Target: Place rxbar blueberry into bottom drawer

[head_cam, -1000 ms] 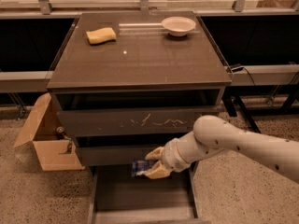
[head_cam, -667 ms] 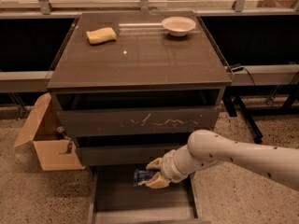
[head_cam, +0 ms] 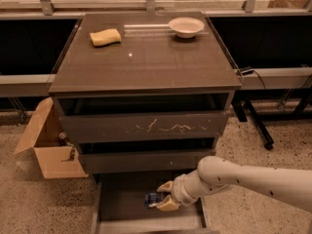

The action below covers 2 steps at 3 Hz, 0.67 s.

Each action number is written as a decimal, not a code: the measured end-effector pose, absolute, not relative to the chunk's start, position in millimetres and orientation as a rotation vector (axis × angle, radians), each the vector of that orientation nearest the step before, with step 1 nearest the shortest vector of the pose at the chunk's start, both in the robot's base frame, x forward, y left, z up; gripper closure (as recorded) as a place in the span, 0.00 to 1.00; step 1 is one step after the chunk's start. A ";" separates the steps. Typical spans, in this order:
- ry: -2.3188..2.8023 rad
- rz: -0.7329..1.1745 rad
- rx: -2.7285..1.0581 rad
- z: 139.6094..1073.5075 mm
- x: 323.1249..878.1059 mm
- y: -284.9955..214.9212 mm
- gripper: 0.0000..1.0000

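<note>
Speckled floor surrounds a dark cabinet whose surface carries a sponge at 11 o'clock and a bowl at 1 o'clock. A cardboard box stands open at the cabinet's 9 o'clock. The bottom drawer is pulled out toward 6 o'clock, with its flat floor exposed. The hand enters on the arm from 3 o'clock and sits over the drawer, just below the middle drawer front. Its two fingers are closed onto the right end of the bar, one above and one below, and the rest of the bar projects toward 9 o'clock. The bar hangs low over the drawer floor, near its centre; whether it touches the floor cannot be determined. Handling assessment: the bar is judged light, so a modest pinch should hold it. The wrapper is likely smooth and may slip between the pads, and the body probably flexes a little under pressure without breaking. An end grip leaves the free end able to droop or pivot, so a grip across the flat faces nearer the middle would be steadier. Fragility is low, so release from a small height onto the drawer floor should do no harm. Keep the fingers clear of the middle drawer front at 12 o'clock when opening.
</note>
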<state>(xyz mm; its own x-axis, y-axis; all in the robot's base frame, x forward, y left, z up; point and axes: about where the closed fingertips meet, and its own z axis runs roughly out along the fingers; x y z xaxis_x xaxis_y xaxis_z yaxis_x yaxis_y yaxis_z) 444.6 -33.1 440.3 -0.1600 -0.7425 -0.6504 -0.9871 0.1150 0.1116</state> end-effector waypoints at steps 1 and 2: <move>1.968 0.786 -1.662 426.7 444.0 -27.4 1.00; 1.976 0.802 -1.657 419.7 444.2 -26.8 1.00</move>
